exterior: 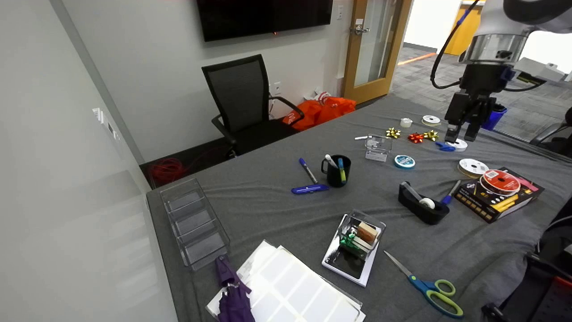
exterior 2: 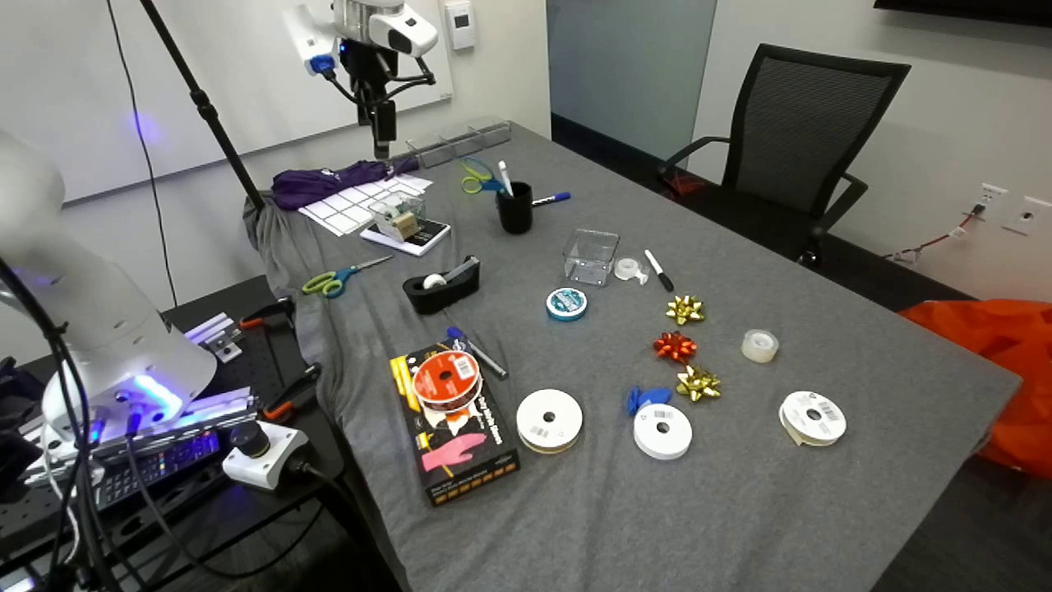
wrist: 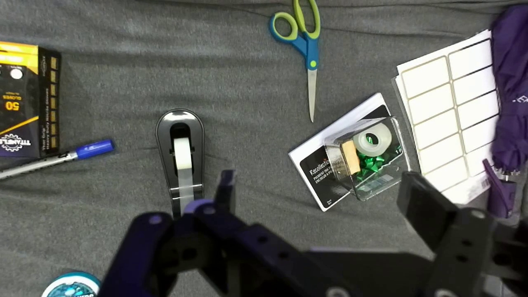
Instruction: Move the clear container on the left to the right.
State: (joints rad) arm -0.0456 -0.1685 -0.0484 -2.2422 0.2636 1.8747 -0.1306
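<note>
The clear container [exterior: 374,223] is a small open plastic box holding a green bow, a tan block and a roll of tape. It rests on a flat dark white-rimmed panel [exterior: 344,264] and overhangs its edge. The container also shows in an exterior view [exterior 2: 417,205] and in the wrist view [wrist: 379,185], right of centre at about mid-height, just up and left of the right finger's tip. My gripper [wrist: 318,180] is open and empty, fingers wide apart. In both exterior views it hangs in the air above the table [exterior: 461,135] [exterior 2: 383,148], apart from the container.
Label sheets [exterior: 290,286], a purple umbrella [exterior: 234,295] and scissors [exterior: 424,286] lie near the container. A tape dispenser [exterior: 422,208], a black mug [exterior: 336,176], another clear box [exterior 2: 592,267], a glove box [exterior 2: 468,469], ribbon spools and bows stand farther off. A divided tray [exterior: 196,228] sits at one edge.
</note>
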